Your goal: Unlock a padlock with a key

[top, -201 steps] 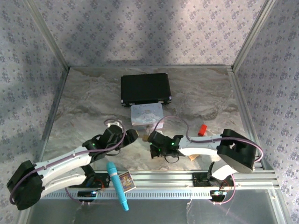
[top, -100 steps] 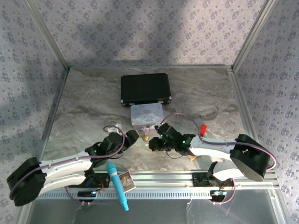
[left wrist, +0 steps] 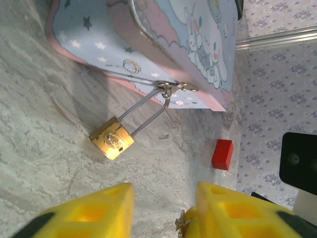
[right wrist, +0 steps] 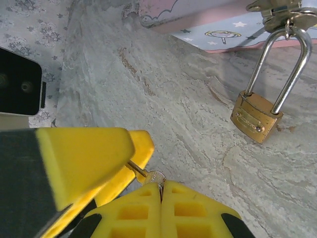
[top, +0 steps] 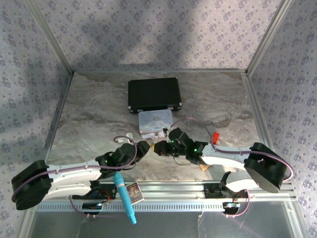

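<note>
Right pincer clamped together on key, near front of tin box. Left pincer held apart, empty, beside it. Padlock hung from box hasp, body laid on tabletop, shackle seen shut. Step judged: handing key to left pincer, insertion not yet done. Next: left pincer likely to close on key, right pincer to let it go.

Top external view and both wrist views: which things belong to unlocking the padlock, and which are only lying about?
Belong to the job:
- padlock, hanging on the clasp of the pastel tin box
- key
- right gripper, shut on the key

Only lying about:
- black case
- red block
- blue toy microphone
- small printed box
</note>
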You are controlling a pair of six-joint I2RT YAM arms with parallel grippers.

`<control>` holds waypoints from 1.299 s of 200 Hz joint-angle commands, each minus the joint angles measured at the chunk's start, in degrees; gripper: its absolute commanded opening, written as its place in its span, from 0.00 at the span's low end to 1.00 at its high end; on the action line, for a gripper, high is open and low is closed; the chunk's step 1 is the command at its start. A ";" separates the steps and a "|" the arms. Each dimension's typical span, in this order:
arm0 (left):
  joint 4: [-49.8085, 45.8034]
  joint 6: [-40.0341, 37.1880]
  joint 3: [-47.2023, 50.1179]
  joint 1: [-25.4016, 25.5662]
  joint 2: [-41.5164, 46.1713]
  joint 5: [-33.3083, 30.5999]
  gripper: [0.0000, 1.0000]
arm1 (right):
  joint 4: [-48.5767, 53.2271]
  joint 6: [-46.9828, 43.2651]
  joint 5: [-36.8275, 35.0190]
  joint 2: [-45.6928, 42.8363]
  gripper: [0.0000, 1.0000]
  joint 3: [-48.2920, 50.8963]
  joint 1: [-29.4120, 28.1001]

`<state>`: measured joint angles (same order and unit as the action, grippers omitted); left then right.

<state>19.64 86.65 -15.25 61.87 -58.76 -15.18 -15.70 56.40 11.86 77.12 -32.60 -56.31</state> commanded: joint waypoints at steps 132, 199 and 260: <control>10.86 -13.32 1.66 -7.37 5.12 8.98 0.00 | -7.46 -5.18 13.73 -7.97 0.77 2.98 10.05; 18.29 -19.33 -0.13 -7.72 6.82 13.08 0.00 | -30.81 4.57 20.92 0.11 0.47 5.65 10.46; 20.45 -17.58 1.21 -7.73 7.53 11.47 0.00 | -35.18 6.62 22.38 1.18 0.34 8.04 10.80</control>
<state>36.14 69.21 -14.31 54.11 -52.71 -3.64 -46.87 61.43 32.21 77.76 -25.28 -45.34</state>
